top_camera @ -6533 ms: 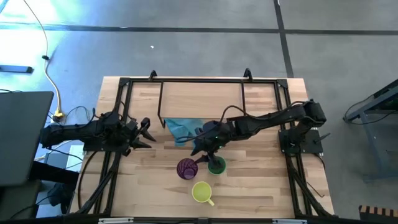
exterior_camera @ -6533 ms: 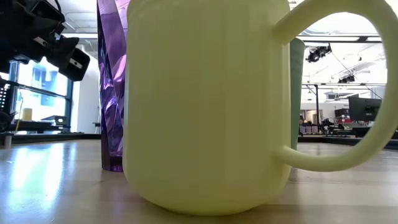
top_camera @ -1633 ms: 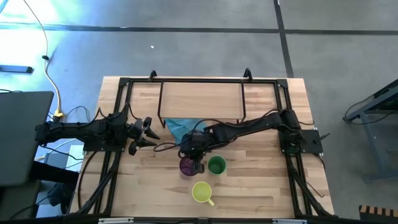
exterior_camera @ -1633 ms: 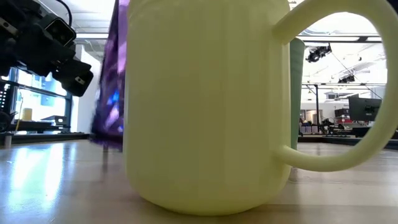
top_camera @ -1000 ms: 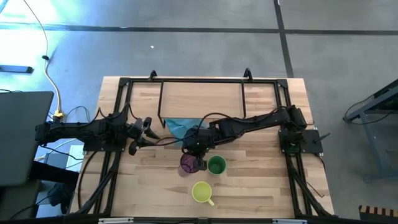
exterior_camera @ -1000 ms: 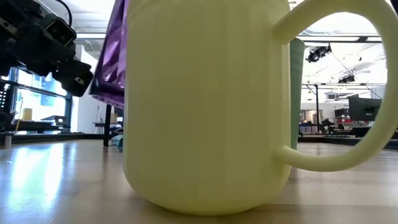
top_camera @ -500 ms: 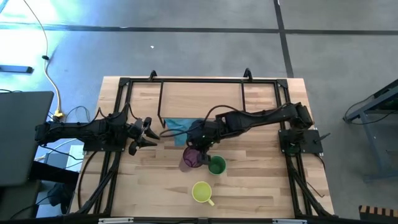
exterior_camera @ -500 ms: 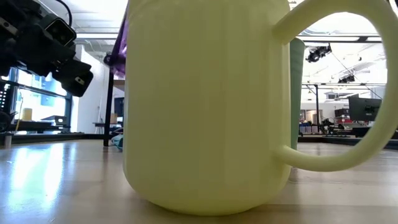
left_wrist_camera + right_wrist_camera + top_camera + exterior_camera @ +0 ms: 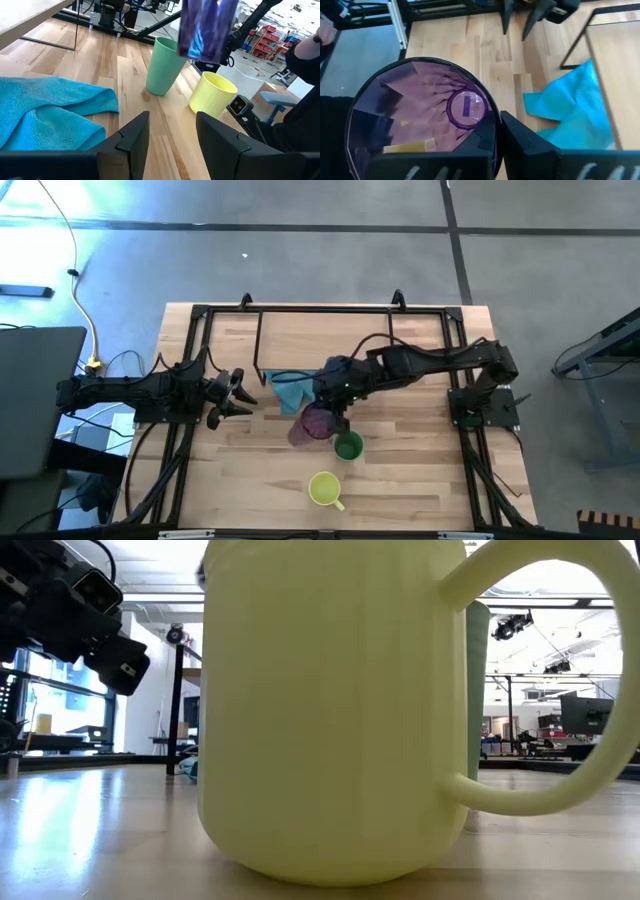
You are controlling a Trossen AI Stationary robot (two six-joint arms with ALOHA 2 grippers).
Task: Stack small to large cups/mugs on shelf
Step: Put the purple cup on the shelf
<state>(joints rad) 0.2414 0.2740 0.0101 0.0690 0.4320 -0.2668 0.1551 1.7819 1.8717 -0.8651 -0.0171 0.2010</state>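
Purple tumbler (image 9: 314, 423): clamped by its rim in the right gripper (image 9: 333, 416), lifted clear of the table beside the green cup (image 9: 348, 446), short of the shelf (image 9: 325, 340). You keep it upright and set it down level. Left gripper (image 9: 240, 392): parted, empty, waiting at the left.

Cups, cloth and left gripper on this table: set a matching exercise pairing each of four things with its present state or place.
Things:
1. purple tumbler
2. green cup
3. yellow-green mug
4. left gripper

States:
A. open, holding nothing, left of the blue cloth
B. standing on the table, nearest the front edge
C. lifted off the table in the right gripper
D. standing upright on the table, no handle

Pairs: 1-C, 2-D, 3-B, 4-A
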